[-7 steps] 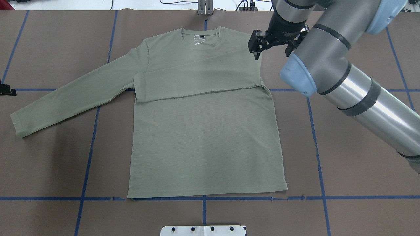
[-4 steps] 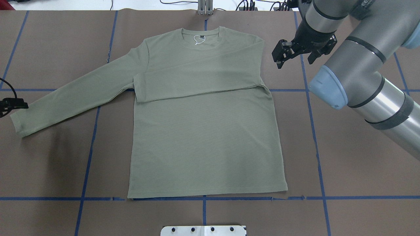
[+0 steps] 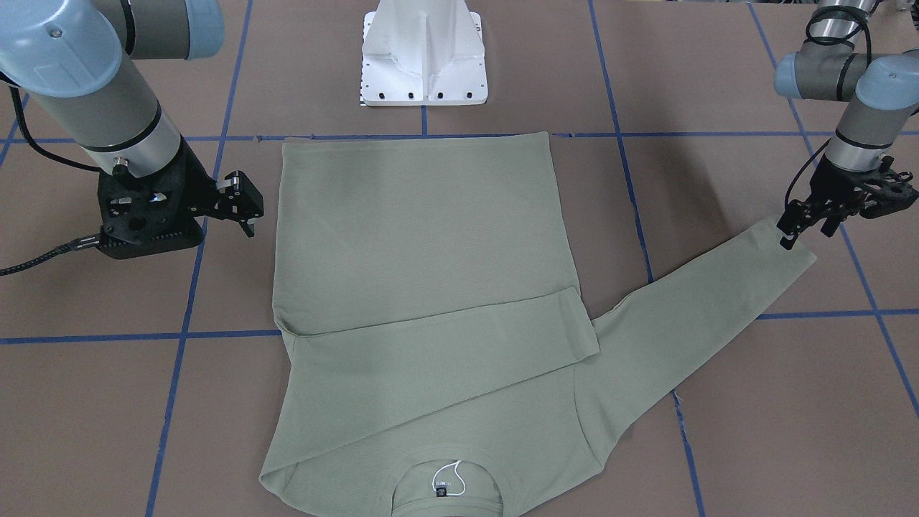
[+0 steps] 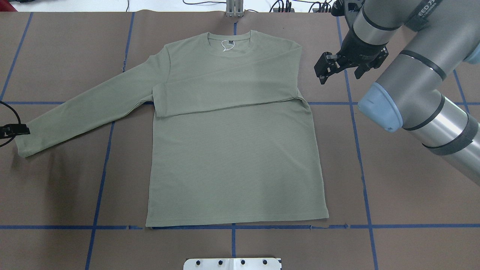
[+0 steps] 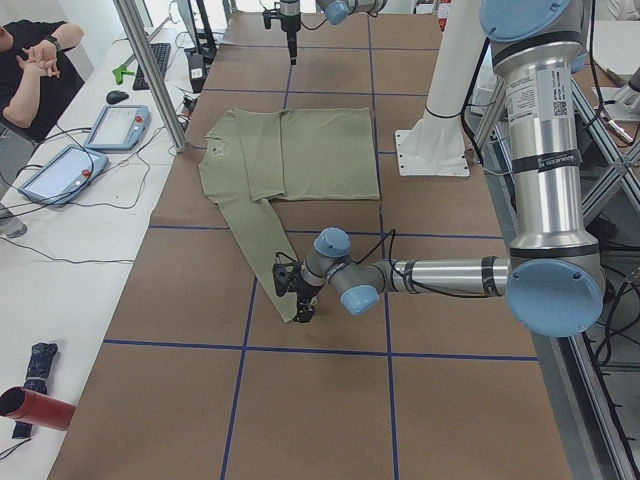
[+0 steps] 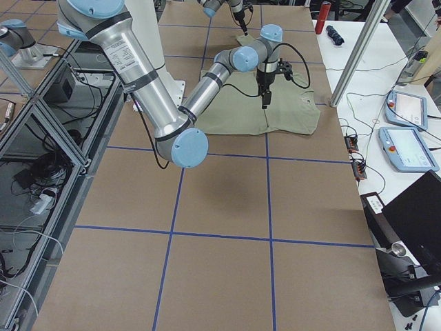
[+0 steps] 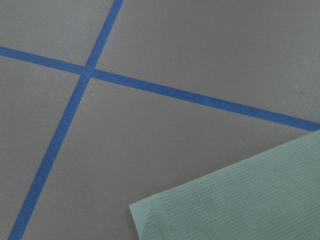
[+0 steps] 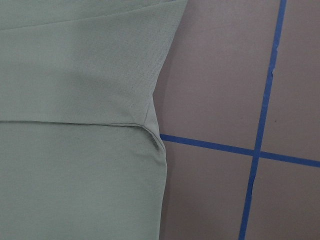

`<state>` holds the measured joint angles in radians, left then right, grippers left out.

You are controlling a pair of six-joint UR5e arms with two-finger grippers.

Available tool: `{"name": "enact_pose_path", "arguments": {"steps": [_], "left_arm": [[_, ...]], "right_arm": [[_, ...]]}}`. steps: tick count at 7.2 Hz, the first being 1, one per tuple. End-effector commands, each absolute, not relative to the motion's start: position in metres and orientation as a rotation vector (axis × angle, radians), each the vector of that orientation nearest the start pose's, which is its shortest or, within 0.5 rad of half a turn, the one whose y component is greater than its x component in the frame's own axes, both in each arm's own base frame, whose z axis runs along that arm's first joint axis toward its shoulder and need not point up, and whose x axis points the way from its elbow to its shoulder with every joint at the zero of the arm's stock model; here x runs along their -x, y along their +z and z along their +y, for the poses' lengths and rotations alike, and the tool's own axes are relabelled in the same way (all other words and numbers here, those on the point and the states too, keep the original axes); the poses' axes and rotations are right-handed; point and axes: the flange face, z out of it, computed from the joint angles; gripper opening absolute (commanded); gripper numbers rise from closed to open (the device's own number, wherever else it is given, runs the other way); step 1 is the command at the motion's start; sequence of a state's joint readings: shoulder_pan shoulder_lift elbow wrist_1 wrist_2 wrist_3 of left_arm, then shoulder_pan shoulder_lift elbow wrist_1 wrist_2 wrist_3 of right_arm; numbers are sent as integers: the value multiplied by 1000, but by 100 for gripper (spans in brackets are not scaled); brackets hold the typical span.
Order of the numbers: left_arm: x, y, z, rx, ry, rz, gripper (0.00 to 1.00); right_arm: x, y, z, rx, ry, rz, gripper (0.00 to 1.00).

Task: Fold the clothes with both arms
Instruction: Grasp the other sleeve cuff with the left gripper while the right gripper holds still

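Brown paper crossed by blue tape lines covers the table (image 4: pixel 412 187). Across the middle of the overhead view the sage-green shirt (image 4: pixel 232 161) lies flat with its neck toward the top. One sleeve is folded across the chest and the other stretches to the left edge. The right arm (image 4: pixel 420 86) enters from the right. The right gripper (image 4: pixel 342 69) is at upper right, jaws apart, just beside the shirt's shoulder. At the far left edge the left gripper (image 3: pixel 805 228) is over the outstretched cuff, fingers spread. A white loop (image 4: pixel 227 45) marks the neck.
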<state>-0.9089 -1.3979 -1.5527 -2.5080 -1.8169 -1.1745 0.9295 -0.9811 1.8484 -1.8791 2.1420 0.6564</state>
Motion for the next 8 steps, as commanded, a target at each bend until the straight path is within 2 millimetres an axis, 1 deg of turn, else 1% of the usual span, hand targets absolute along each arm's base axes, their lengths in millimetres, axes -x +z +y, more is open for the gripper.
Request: {"name": "enact_pose_path", "arguments": {"steps": [1, 2, 3, 6, 8], "left_arm": [[-192, 665, -421, -260, -390, 731, 99], [-192, 669, -420, -254, -392, 727, 99], [-192, 669, -420, -251, -395, 729, 99], [-201, 669, -416, -238, -378, 734, 99], [-203, 669, -415, -235, -371, 736, 99]], "right_arm": [[310, 237, -541, -100, -152, -771, 100], [310, 236, -541, -101, -153, -772, 100], [310, 236, -540, -101, -153, -772, 100], [309, 237, -541, -109, -155, -775, 100], [309, 236, -541, -110, -155, -776, 100]]}}
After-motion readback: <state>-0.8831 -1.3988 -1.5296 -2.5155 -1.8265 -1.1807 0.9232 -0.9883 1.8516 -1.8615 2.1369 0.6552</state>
